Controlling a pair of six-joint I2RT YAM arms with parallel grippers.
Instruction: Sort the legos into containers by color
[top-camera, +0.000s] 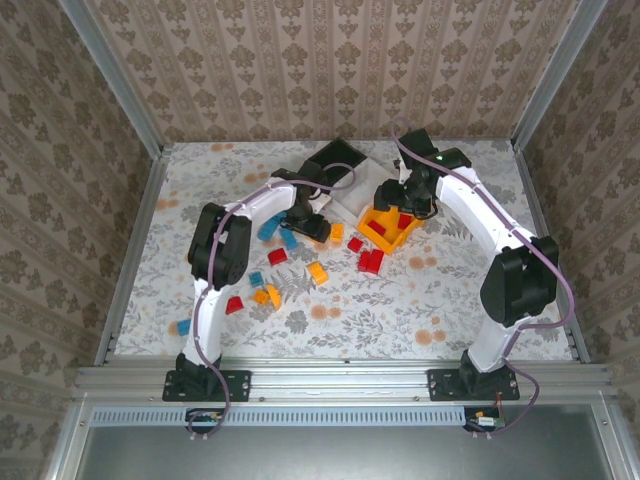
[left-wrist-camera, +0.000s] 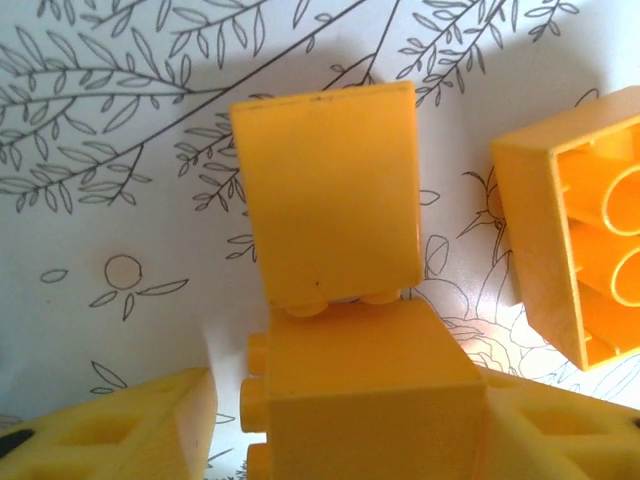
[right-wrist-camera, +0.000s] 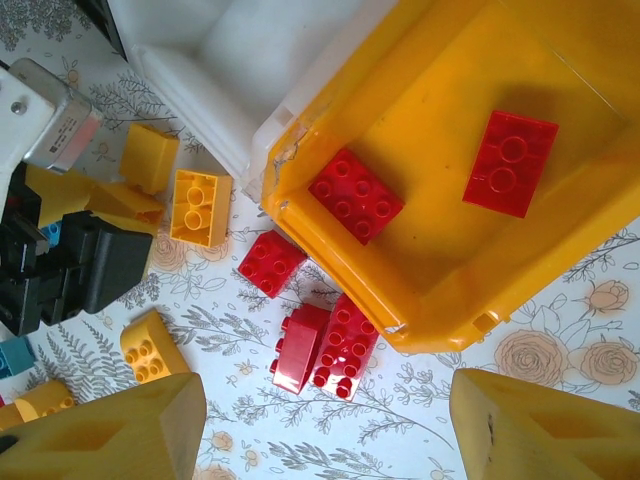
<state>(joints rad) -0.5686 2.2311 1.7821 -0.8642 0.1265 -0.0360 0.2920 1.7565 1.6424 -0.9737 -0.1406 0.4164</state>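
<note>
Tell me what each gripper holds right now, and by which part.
Right gripper: nothing, jaws open. Left gripper: straddles a yellow brick across its sides, but a gap shows on the studded side, so no hold yet.

**Floral tabletop: three bins, loose bricks**

Flower-print tabletop. Three bins sit clustered far-centre: black bin furthest back, white bin next to it, orange-yellow bin right up against the white one. Loose bricks are scattered centre-left. Two red bricks lie side by side just beside the orange-yellow bin, a third red brick near its corner. Orange brick is by the white bin, underside up. Blue bricks lie mid-left. Lone blue brick is near the left edge.
</note>
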